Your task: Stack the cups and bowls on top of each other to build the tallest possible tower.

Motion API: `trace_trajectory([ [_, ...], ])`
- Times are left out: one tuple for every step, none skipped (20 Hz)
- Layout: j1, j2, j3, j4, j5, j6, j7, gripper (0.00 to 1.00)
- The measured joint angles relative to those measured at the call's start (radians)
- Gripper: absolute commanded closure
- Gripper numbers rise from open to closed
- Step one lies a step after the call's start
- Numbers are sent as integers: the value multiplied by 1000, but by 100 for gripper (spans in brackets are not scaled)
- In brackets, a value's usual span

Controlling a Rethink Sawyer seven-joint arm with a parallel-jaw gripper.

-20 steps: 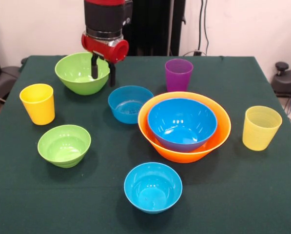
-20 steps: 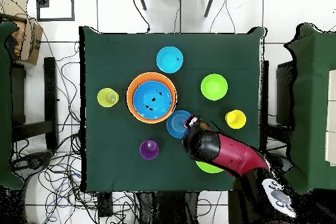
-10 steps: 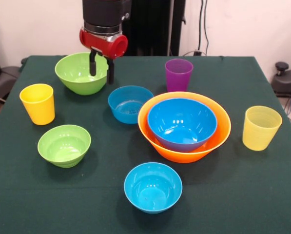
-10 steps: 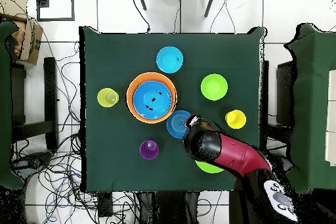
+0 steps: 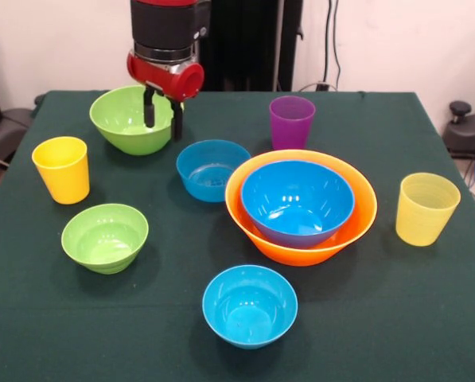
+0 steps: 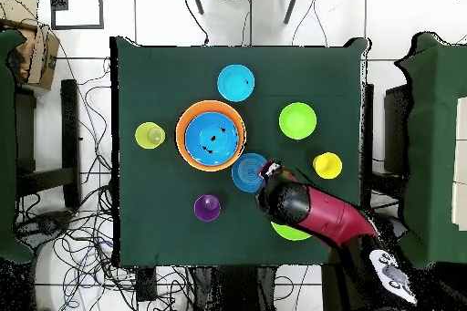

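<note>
At the lower middle of the front view a small blue bowl sits on the bench, with the small green bowl at left and the opaque yellow cup above it. The tower at centre right is only the orange bowl with the large blue bowl nested inside. Beyond stand the ribbed cup, another small blue bowl and the purple cup. At upper left the gripper hangs with jaws parted and empty, in front of the medium green bowl. This bowl looks like the next piece: pinch the rim squarely, lift clear, then lower it centred into the blue bowl.
</note>
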Motion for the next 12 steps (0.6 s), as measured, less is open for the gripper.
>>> trace_trajectory([
  [-5, 5, 1, 0, 0, -8, 0, 0],
  [-10, 7, 2, 0, 0, -14, 0, 0],
  [-14, 7, 2, 0, -1, -19, 0, 0],
  [-18, 6, 3, 0, -2, -23, 0, 0],
  [-19, 6, 3, 0, -2, -25, 0, 0],
  [-20, 6, 3, 0, -2, -26, 0, 0],
  [-23, 6, 3, 0, -3, -29, 0, 0],
  [-25, 6, 3, 0, -3, -32, 0, 0],
  [-29, 6, 3, 0, -3, -35, 0, 0],
  [-30, 7, 3, 0, -3, -36, 0, 0],
  [-31, 7, 3, 0, -3, -37, 0, 0],
  [-33, 7, 3, 0, -3, -37, 0, 0],
])
